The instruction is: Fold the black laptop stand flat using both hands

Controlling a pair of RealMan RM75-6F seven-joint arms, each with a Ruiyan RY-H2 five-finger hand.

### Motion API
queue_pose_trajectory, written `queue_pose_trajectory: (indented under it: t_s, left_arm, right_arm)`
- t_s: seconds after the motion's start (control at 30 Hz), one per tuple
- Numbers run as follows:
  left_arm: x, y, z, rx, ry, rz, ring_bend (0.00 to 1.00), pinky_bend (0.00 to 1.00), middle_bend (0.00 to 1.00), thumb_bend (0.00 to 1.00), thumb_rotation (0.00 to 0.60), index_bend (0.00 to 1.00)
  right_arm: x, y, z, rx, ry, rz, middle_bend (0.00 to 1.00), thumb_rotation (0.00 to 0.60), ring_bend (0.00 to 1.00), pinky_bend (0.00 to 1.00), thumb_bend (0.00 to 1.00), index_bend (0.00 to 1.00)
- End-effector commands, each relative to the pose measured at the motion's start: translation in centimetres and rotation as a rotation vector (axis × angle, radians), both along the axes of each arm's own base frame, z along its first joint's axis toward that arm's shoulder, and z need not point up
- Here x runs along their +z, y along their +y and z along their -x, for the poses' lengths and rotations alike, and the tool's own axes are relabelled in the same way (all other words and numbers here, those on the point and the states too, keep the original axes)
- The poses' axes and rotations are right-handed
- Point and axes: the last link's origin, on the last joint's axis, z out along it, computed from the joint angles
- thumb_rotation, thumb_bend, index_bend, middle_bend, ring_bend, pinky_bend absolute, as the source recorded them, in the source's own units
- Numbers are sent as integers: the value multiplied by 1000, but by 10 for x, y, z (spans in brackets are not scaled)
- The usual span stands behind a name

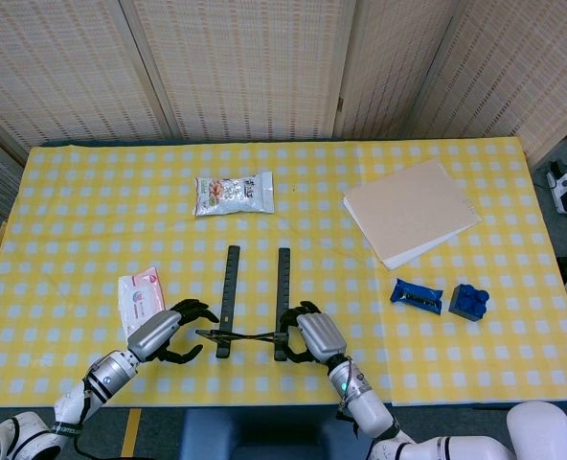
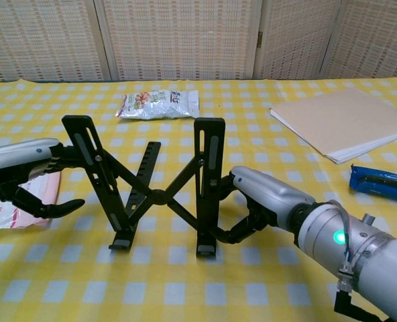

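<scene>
The black laptop stand [image 2: 155, 191] is standing open near the front edge of the yellow checked table [image 1: 92, 182], its two upright legs apart and the crossed links between them spread in an X, so the folding itself has not visibly begun. What looks done is the approach: both hands are at the stand's sides.

The right hand [image 2: 255, 204] sits against the right leg, its fingers curled round the lower part of that leg in the chest view — it appears to hold the stand, though how firm the hold is cannot be judged. The left hand [image 2: 27, 178] is at the left leg, its fingers apart and hooked, one reaching behind the leg's upper part and another hanging free just left of the leg. Whether it actually touches the leg is hard to tell; it does not seem to hold it yet.

What is left, as I judge it, is nearly all of the task: the left hand must close on its leg, the two legs must be pushed together so the X links collapse, and the stand must be laid flat.

Well clear of the work lie a snack packet [image 1: 234, 194] further back, a tissue pack [image 1: 139, 296] just left of the left hand, a stack of paper [image 1: 410, 209] far right, and two blue items [image 1: 442, 298] to the right
</scene>
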Motion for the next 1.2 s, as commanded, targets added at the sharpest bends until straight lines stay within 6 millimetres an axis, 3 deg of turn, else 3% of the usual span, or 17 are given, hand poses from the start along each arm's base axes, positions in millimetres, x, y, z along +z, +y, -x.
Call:
queue_pose_trajectory:
  t_s: [0.03,0.3,0.37,0.53,0.6,0.87,1.2]
  left_arm:
    - [0,0,0,2,-1,0,151,102,303,485,600,300]
    - [0,0,0,-2,-5,-1,151,101,303,485,600,300]
    - [1,0,0,-2,-6,-3,150,101,303,485,600,300]
    - [2,1,-2,-8,-12,-11,109,93,260,485,600,295]
    - [3,0,-3,-14,-12,-14,67,79,215,485,600,291]
    - [9,-1,-5,-26,-18,-42,14,47,171,485,600,287]
    - [29,-3,-7,-45,-38,-102,6,38,165,485,600,286]
  right_arm:
    - [-1,0,0,0,4,1,345,600,234,100,409,596]
    - [1,1,0,10,7,7,346,600,238,100,408,614]
    - [4,1,0,23,5,11,318,600,228,98,409,566]
    - [10,0,-1,45,-18,18,178,600,152,73,408,73]
    - [11,0,-3,50,-35,14,133,600,127,55,408,4]
    - [13,-6,-19,56,-111,31,56,600,77,3,408,0]
    - [22,-35,-31,6,-148,155,12,600,58,0,409,0]
